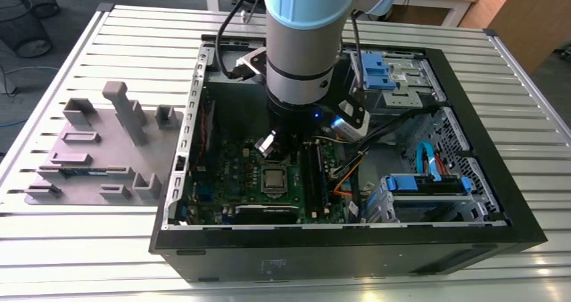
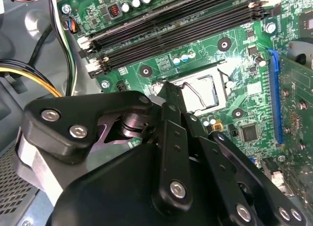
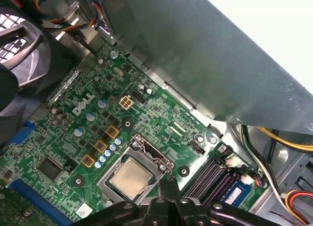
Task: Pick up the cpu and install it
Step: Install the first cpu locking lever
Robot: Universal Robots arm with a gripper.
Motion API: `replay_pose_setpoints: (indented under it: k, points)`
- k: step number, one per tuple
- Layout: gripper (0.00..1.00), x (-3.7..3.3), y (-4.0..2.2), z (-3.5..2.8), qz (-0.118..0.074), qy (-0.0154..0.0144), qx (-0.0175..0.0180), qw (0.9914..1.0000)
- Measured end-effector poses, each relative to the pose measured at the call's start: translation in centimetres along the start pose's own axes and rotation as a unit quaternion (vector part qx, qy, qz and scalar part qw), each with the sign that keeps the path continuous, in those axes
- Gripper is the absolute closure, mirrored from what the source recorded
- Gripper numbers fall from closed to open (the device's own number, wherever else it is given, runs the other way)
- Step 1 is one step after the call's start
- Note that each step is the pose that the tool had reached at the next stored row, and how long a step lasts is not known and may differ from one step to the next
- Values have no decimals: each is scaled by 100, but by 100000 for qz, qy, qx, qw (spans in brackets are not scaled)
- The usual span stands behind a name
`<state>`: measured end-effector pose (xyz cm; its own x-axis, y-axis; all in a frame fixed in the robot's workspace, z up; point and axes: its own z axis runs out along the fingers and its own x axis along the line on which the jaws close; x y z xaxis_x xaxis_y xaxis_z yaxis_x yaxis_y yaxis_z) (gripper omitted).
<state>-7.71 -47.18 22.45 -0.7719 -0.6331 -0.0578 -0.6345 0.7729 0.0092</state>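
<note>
Pincer (image 3: 168, 196) fingers sit together just above the motherboard (image 3: 146, 108), holding nothing; in the first wrist view their black tips meet at the edge of the processor socket (image 3: 134, 174). Inside that socket lies the cpu (image 3: 129, 178), flat, its dull silvery top facing up, with the metal frame around it. In the second wrist view the fingers (image 2: 172, 113) stand in front of the socket (image 2: 200, 91), covering part of it. Beside the socket run the long black memory slots (image 2: 181, 25), one of them carrying a memory stick (image 3: 234, 192) in the first wrist view.

From the exterior view, the arm (image 1: 303, 55) reaches straight down into the open computer case (image 1: 348, 248), and the cpu (image 1: 274, 178) shows on the green board just nearer than the pincer (image 1: 278, 154). Blue drive brackets (image 1: 379, 71) sit at the far right of the case. On the exterior view's left, a grey holder (image 1: 98, 148) with upright posts rests on the slatted table (image 1: 53, 81).
</note>
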Motion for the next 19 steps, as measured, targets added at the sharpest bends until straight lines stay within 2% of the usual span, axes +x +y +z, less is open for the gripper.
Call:
replay_pose_setpoints:
  k: [8, 14, 19]
  points:
    - [89, 11, 4, 42, 1884, 305, 497, 99981]
    - [89, 12, 4, 61, 3576, 868, 1314, 99924]
    - [89, 12, 4, 60, 3594, 876, 1323, 99923]
